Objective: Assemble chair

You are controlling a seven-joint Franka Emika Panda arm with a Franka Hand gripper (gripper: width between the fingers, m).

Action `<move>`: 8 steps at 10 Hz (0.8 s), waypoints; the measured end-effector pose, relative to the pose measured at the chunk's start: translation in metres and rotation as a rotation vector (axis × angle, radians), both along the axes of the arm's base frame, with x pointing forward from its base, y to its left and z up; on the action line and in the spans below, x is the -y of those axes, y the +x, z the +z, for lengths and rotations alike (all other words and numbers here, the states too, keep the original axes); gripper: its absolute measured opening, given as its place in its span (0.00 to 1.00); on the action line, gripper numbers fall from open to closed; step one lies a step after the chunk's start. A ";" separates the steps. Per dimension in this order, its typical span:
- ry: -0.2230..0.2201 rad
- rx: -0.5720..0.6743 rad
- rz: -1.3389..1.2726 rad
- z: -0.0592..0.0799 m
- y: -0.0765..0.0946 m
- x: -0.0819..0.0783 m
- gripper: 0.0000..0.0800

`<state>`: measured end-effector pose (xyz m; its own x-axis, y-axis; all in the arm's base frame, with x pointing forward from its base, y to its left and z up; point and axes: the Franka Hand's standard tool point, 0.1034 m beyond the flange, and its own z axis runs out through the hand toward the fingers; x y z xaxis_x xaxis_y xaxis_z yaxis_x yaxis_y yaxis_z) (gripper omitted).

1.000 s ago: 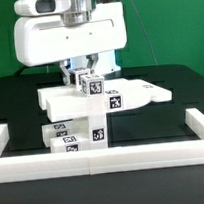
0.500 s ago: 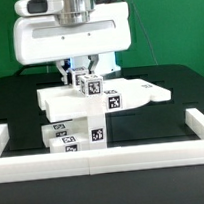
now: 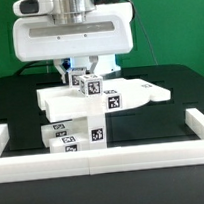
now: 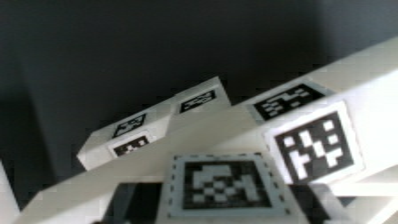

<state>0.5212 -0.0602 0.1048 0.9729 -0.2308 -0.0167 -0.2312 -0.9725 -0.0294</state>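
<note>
The chair (image 3: 60, 98) is a half-built stack of matte white tagged parts in the middle of the black table: a wide flat panel resting on lower tagged blocks (image 3: 73, 135). On top of the panel stands a small tagged block (image 3: 90, 86). My gripper (image 3: 84, 75) comes straight down onto it, and its dark fingers (image 4: 143, 203) are shut on the block's two sides. The wrist view shows the same block (image 4: 222, 185) close up between the fingers, with the panel (image 4: 214, 125) and its tags beyond.
A long white border rail (image 3: 95, 163) runs along the front, with side rails at the exterior view's left (image 3: 3, 139) and right (image 3: 200, 121). The arm's bulky white body (image 3: 72, 37) hangs over the chair. A green wall stands behind.
The arm's white body has turned. The block has turned with it, the stacked parts stay where they were, and the grip has not changed.
</note>
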 end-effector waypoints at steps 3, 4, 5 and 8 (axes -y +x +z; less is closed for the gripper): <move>0.004 -0.008 -0.307 0.000 0.001 -0.001 0.34; 0.005 -0.011 -0.398 0.000 0.001 -0.002 0.34; 0.011 -0.013 -0.500 0.000 0.001 -0.004 0.34; 0.012 -0.017 -0.580 0.000 0.001 -0.004 0.45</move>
